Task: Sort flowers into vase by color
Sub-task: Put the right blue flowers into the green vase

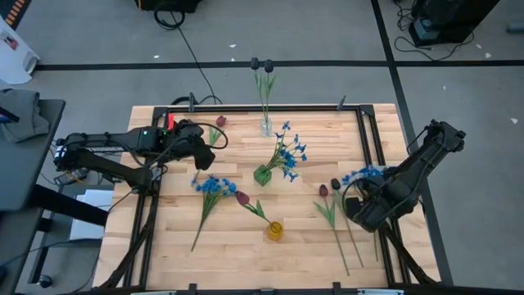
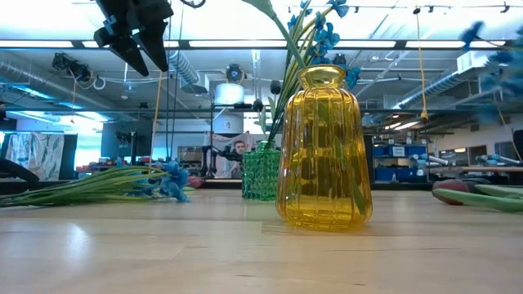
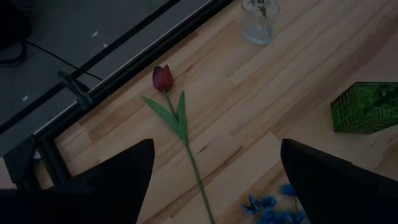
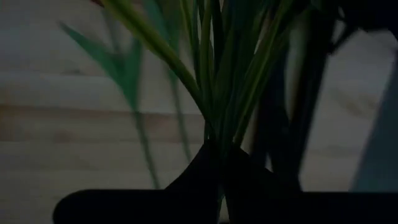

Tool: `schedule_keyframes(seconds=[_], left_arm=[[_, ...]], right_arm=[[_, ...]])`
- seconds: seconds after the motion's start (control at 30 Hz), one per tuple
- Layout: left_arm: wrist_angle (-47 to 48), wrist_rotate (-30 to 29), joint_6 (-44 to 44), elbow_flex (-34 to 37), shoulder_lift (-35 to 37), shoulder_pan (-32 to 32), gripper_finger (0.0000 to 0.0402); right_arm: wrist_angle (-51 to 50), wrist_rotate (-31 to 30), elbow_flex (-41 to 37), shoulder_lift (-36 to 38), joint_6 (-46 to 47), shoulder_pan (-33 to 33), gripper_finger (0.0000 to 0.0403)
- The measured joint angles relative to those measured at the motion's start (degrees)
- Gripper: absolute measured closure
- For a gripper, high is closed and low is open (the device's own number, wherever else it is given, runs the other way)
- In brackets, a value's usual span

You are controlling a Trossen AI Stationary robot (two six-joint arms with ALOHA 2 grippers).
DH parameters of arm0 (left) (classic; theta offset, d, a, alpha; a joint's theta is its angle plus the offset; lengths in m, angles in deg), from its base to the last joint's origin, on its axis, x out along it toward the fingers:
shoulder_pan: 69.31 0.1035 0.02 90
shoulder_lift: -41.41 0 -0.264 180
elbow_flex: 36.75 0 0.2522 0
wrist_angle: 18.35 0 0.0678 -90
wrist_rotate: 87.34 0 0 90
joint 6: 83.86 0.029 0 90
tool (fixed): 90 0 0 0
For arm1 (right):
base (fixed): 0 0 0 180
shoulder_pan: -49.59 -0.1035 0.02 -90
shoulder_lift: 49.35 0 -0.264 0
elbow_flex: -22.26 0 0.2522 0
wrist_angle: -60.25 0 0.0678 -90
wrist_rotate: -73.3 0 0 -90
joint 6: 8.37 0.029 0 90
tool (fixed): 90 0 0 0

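Note:
My left gripper (image 1: 201, 152) (image 3: 211, 180) hovers open above the table's far left part, over a dark red tulip (image 3: 163, 78) (image 1: 219, 123) that lies flat on the wood. My right gripper (image 1: 360, 201) (image 4: 221, 163) is shut on a spray of blue blossoms (image 1: 365, 174) at the table's right. A green vase (image 1: 263, 174) (image 2: 261, 171) holds blue sprays. The yellow vase (image 1: 275, 230) (image 2: 323, 147) holds one red tulip (image 1: 242, 197). Dark-headed stems stand in a clear vase (image 1: 266, 124). Another blue spray (image 1: 210, 187) (image 2: 167, 181) lies on the table. My right gripper pinches the blue spray's bundle of thin green stems (image 4: 217, 127) between its two shut fingers (image 4: 193, 174). The stems fan out beyond the fingertips. The blossoms (image 2: 497, 61) ride high above the table, so the spray is lifted.
A red tulip (image 1: 324, 192) (image 2: 458, 193) and a dark-headed stem (image 1: 335, 184) lie on the wood just left of my right gripper, stems running toward the near edge. A black frame (image 1: 246, 106) borders the table. Bare wood lies between the yellow vase and the near edge.

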Motion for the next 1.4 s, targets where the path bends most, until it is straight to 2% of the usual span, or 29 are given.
schedule_keyframes(seconds=[0.23,0.53,0.83,1.07,1.2,1.4], left_arm=[[0.0,0.0,0.0,0.0,0.0,0.0,0.0046],[0.0,-0.1,0.0,0.0,0.0,0.0,0.0046],[0.0,-0.1,0.0,0.0,0.0,0.0,0.0046],[-0.2,-0.1,0.0,0.0,0.0,0.0,0.0046],[-1.9,0.2,0.1,0.0,0.0,0.0,0.0046],[-8.1,1.8,6.1,0.0,0.0,0.0,0.0046]], right_arm=[[0.0,-11.4,2.7,0.0,-1.5,0.8,0.0387],[2.7,-34.4,3.7,0.0,-2.7,0.8,0.0387],[0.0,-46.9,3.7,0.0,-4.0,1.2,0.0386],[-0.1,-59.0,3.7,0.7,-10.6,4.0,0.0387],[-0.1,-63.4,3.7,2.1,-13.7,5.8,0.0387],[-0.1,-71.7,3.7,6.0,-19.4,7.9,0.0387]])
